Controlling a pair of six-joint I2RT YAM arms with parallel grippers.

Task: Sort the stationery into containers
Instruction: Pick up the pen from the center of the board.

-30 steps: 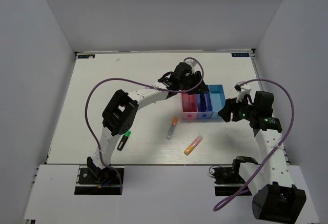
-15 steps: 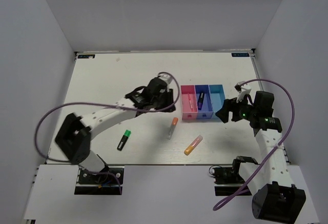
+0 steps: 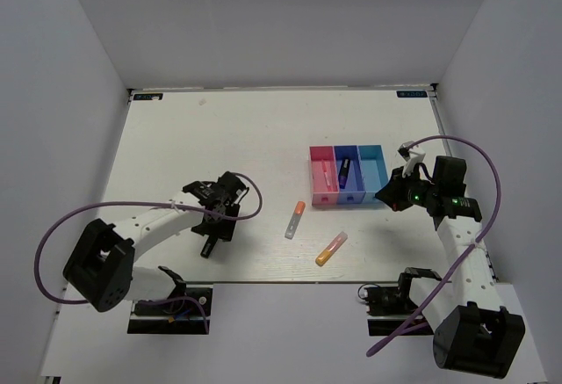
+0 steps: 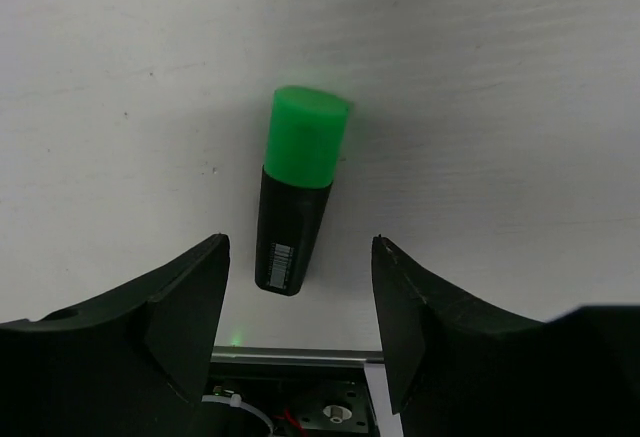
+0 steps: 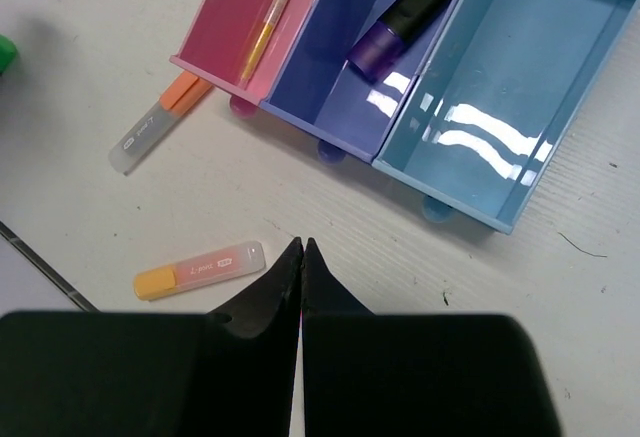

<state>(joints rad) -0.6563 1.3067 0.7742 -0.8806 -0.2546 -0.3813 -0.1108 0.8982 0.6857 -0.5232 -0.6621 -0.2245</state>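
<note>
Stationery is lying partly loose and partly sorted. One black marker with a green cap [image 4: 300,197] is lying at the left of the white table [image 3: 219,138], its butt end pointing to the near edge, which is running just beyond it. The left gripper [image 4: 300,252] is hovering over it with its jaws spread wide. One finger is standing on each side of the barrel with a gap on both sides, so it is gripping nothing.

Two more loose pieces are lying near mid-table, apart from each other: one grey-orange marker [image 3: 294,220] and one orange-pink highlighter [image 3: 331,249], with bare tabletop showing around both.

Three joined containers are standing in a row just behind them. The pink bin [image 3: 313,177] is holding one thin yellow stick [image 5: 272,19]. The blue bin [image 3: 353,189] is holding one black marker with a purple cap [image 5: 415,2]. The light cyan bin [image 3: 373,169] is sitting on the right.

The right gripper [image 5: 302,257] is hanging beside the cyan bin's near right corner with its fingers pressed together on nothing.

Broad white tabletop is stretching behind the bins and to the left. Plain pale walls [image 3: 263,24] are closing in the table at the back and on both sides.
</note>
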